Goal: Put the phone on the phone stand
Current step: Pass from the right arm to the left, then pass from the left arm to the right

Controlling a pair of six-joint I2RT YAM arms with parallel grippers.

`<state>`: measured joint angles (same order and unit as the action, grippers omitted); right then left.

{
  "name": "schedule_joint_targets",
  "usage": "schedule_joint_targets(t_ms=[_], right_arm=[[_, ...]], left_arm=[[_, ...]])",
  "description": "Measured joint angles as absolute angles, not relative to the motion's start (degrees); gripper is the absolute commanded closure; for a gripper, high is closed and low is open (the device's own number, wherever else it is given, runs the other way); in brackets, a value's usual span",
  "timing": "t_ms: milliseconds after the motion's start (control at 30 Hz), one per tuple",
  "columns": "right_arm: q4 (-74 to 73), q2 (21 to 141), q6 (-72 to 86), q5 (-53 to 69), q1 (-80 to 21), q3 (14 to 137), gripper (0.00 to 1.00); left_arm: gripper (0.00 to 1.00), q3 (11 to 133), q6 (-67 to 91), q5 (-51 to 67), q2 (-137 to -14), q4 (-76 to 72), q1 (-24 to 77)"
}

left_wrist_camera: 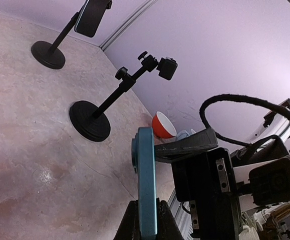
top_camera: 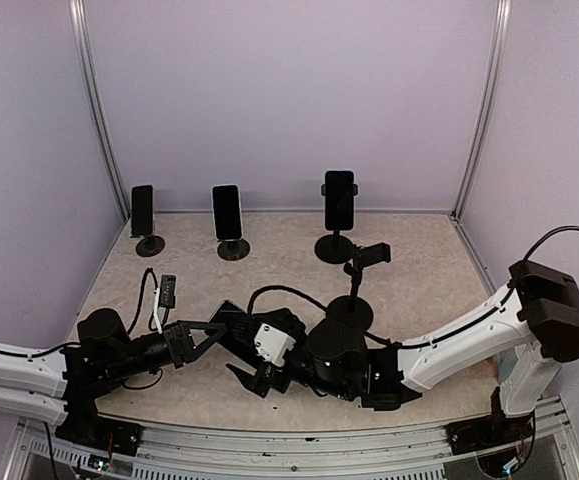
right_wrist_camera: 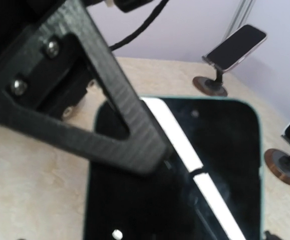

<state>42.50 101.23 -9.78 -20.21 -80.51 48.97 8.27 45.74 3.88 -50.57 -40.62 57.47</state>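
Presently, a flat black-screened phone in a teal case point(left_wrist_camera: 146, 185) is being gripped edge-on between the two black fingers point(left_wrist_camera: 128, 222) of the left gripper point(left_wrist_camera: 147, 222), which are being pressed shut on its lower end. Most of its length is being shown standing up out of that grip. It is being held clear of the beige stone-patterned tabletop point(left_wrist_camera: 29, 150), between the two hands.

A grey finger point(left_wrist_camera: 185, 146) of the right gripper point(top_camera: 254, 378) is being pointed towards one flat face of the phone, near its top end. Whether it is touching cannot be told, but the right jaws are being kept apart. From the right wrist, the phone's glossy screen is being seen close beneath that hand, crossed by a black ribbed bar point(right_wrist_camera: 99, 105) whose owner cannot be told.

Beyond the left gripper, well apart from the phone, an empty black phone stand with a round base and a clamp head point(left_wrist_camera: 89, 120) is being shown on the tabletop, its stem tilted. A small red bowl point(left_wrist_camera: 162, 125) is being glimpsed just past the phone's top edge. Far beyond both hands, along the back wall, a row of three black stands carrying dark phones point(top_camera: 227, 212) is being seen
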Motion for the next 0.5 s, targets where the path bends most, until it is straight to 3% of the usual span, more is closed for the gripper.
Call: schedule_joint_targets(t_ms=[267,500], right_arm=[[30.63,97.14,-5.82,-16.91,-80.38,51.13,0.0],[21.37,89.17,-0.25,-4.69,-75.92,51.03,0.04]], left_arm=[[1.0,8.29,43.72,4.54,-49.71,-38.24,57.8],[1.0,8.29,40.49,6.72,-47.68,-35.07,59.2]])
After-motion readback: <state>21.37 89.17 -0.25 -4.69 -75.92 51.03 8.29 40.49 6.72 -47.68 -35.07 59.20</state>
